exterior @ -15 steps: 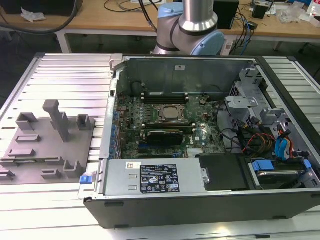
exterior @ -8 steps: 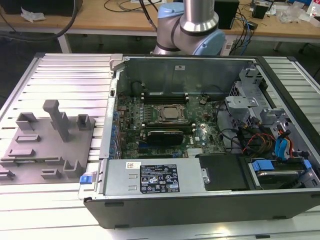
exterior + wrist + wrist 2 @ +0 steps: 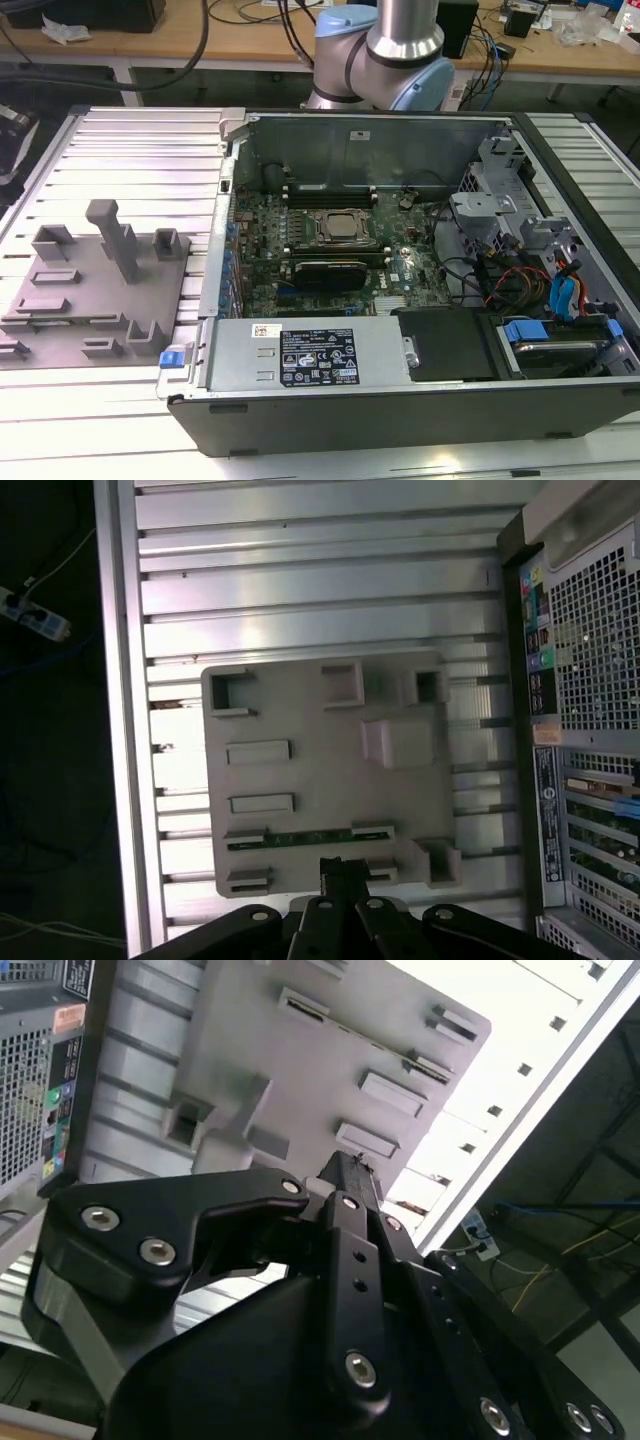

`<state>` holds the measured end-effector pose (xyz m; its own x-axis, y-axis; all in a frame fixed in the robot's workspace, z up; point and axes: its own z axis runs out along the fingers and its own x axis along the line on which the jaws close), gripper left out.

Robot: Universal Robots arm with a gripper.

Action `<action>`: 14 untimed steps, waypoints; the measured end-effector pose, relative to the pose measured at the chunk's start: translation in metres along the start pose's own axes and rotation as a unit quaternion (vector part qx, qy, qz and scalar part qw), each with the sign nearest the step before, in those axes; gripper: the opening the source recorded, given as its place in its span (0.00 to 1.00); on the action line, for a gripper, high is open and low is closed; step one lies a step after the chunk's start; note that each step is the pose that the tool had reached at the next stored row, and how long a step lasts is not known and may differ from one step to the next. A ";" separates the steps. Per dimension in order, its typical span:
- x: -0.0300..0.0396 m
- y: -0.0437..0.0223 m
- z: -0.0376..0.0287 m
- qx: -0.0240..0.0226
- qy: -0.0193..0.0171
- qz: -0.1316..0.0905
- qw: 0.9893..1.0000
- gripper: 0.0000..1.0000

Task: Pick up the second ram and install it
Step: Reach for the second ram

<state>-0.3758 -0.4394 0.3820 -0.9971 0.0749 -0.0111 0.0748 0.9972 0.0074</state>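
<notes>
Electronics lab: cabled benches (image 3: 120, 45), opened PC (image 3: 400, 425)

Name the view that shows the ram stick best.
The first wrist view: it faces the gray holder squarely, with the ram stick a green strip in one slot. The exterior and second wrist views catch the holder slantwise; the stick there is too small to tell.

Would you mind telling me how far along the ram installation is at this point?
Nothing looks done yet: the ram lies in its slot on the gray fixture. In hand: the gripper hangs above the fixture, near the ram. Left: both the pick-up and the install into the motherboard.
</notes>
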 end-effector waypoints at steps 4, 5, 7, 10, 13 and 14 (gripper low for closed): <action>-0.0025 0.0000 0.0005 0.002 0.000 0.000 1.000 0.11; -0.0025 0.0000 0.0005 0.002 0.000 0.000 1.000 0.11; -0.0025 0.0000 0.0005 0.002 0.000 0.000 1.000 0.11; -0.0025 0.0000 0.0005 0.002 0.000 0.000 1.000 0.11; -0.0025 0.0000 0.0005 0.001 0.000 0.000 1.000 0.11; -0.0026 0.0000 0.0005 0.001 0.000 0.000 1.000 0.11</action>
<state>-0.3733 -0.4396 0.3815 -0.9971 0.0747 -0.0111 0.0747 0.9972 0.0045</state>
